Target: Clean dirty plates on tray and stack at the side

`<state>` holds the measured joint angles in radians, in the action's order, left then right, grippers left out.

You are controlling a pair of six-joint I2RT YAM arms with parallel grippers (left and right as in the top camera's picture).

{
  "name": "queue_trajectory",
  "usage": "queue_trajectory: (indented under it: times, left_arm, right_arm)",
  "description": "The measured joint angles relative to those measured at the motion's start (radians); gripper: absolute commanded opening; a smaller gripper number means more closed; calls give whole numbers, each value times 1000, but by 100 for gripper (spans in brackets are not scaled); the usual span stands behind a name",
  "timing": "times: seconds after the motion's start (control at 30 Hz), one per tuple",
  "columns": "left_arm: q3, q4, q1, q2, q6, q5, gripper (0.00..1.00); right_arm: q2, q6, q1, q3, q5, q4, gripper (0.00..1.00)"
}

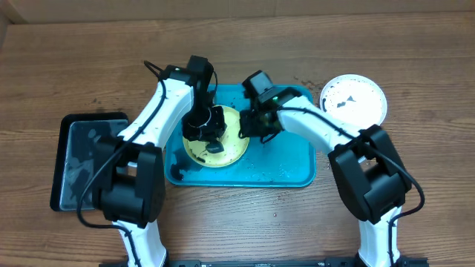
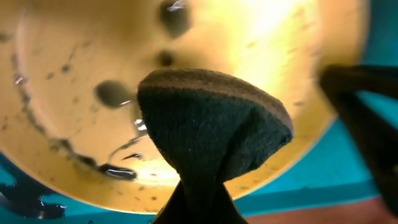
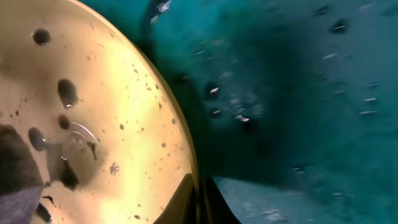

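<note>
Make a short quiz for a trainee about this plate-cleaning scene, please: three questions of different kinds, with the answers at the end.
1. True or false: the white plate lies on the turquoise tray.
2. What is pinched in the left gripper?
A) a dark sponge
B) a metal spoon
C) a folded paper towel
3. Fill in the missing word: the right gripper is closed on the rim of the ___ plate.

Key
1. False. It lies on the table, to the right of the tray.
2. A.
3. Yellow-green: the yellow-green plate, which lies on the tray.
</note>
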<state>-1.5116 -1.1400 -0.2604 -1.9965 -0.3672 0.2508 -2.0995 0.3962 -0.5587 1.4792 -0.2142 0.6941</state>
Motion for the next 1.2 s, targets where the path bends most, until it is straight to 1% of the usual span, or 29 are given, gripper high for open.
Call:
queue_trajectory:
  times: [0.1, 0.3, 0.43, 0.53, 0.67, 0.73, 1.0, 1.1, 1.2]
  left_arm:
    - [0, 51, 0, -7, 0, -7, 4]
    - [0, 98, -8, -29, -16, -14, 4]
    - [0, 135, -42, -71, -26, -17, 4]
    - [0, 136, -82, -115, -26, -25, 4]
    - [-16, 116, -93, -131, -40, -73, 4]
    - [-21, 103, -100, -132, -52, -112, 4]
    - [-25, -12, -106, -143, -170, -463, 4]
    - [-24, -12, -106, -151, -210, -550, 4]
    - [-28, -13, -106, -153, -233, -576, 4]
  right_arm:
    - [0, 0, 27, 0, -13, 5, 4]
    - [0, 30, 27, 0, -10, 0, 4]
    - [0, 44, 26, 0, 6, -9, 4]
    - [-3, 45, 26, 0, 23, 2, 4]
    - [-5, 45, 26, 0, 28, 2, 4]
    - [-5, 45, 23, 0, 31, 2, 4]
    - [-5, 45, 14, 0, 34, 0, 4]
    - [-5, 45, 14, 0, 34, 0, 4]
    - [-5, 45, 14, 0, 34, -1, 4]
